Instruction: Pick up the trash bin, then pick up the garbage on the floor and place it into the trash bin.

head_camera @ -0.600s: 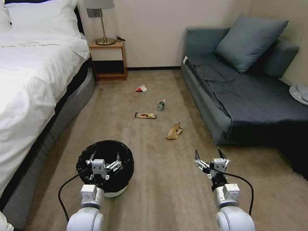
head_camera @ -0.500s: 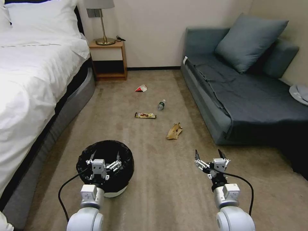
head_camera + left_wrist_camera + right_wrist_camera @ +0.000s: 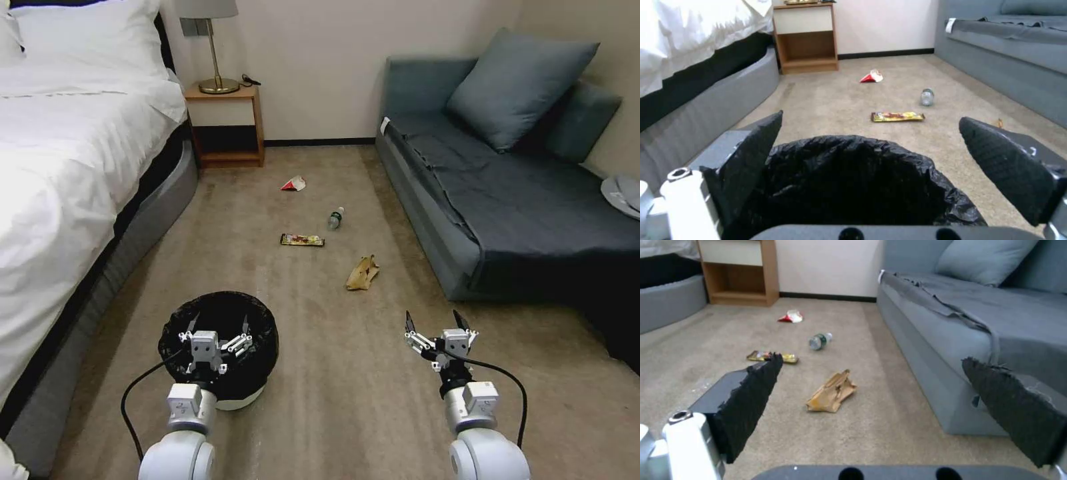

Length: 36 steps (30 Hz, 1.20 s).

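The white trash bin (image 3: 220, 313) with its black liner (image 3: 853, 180) stands on the carpet at the near left. My left gripper (image 3: 219, 325) hangs open just over its mouth, holding nothing. Over bare carpet at the near right, my right gripper (image 3: 433, 321) is open and empty too. The garbage lies farther ahead: a tan peel-like scrap (image 3: 362, 273) (image 3: 831, 392), a gold-brown wrapper (image 3: 302, 240) (image 3: 897, 116), a small clear bottle (image 3: 335, 217) (image 3: 819, 341) and a red-and-white packet (image 3: 293, 183) (image 3: 871, 76).
A white bed (image 3: 60, 173) runs along the left. On the right stands a grey sofa (image 3: 507, 200) with a cushion. A wooden nightstand (image 3: 225, 123) with a lamp sits against the far wall. Open carpet lies between the furniture.
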{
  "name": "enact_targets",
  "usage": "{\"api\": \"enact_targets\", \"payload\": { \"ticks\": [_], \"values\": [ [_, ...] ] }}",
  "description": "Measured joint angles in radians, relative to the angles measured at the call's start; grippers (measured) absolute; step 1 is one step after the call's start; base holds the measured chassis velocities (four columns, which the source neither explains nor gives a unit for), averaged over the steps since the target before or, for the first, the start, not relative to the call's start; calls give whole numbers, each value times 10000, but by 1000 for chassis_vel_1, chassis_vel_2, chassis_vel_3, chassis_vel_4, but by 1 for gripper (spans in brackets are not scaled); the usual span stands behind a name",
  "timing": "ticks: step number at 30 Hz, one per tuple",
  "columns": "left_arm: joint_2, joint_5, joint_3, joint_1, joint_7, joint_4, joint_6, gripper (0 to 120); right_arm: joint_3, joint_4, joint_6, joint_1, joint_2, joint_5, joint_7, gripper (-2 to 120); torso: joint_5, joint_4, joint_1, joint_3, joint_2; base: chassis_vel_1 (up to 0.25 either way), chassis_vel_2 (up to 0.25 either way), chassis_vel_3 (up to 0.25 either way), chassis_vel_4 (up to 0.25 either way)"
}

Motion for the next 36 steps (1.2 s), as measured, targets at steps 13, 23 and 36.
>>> {"api": "enact_targets", "payload": {
  "ticks": [13,23,36],
  "values": [
    [0,0,0,0,0,0,0,100,0,0,0,0,-1,0,0,100,0,0,0,0,0,0,0,0,0],
    [0,0,0,0,0,0,0,100,0,0,0,1,0,0,0,100,0,0,0,0,0,0,0,0,0],
    [-690,-488,-128,-830,74,-1157,2218,100,530,2163,-959,-368,812,-1131,551,100,0,0,0,0,0,0,0,0,0]
  ]
}}
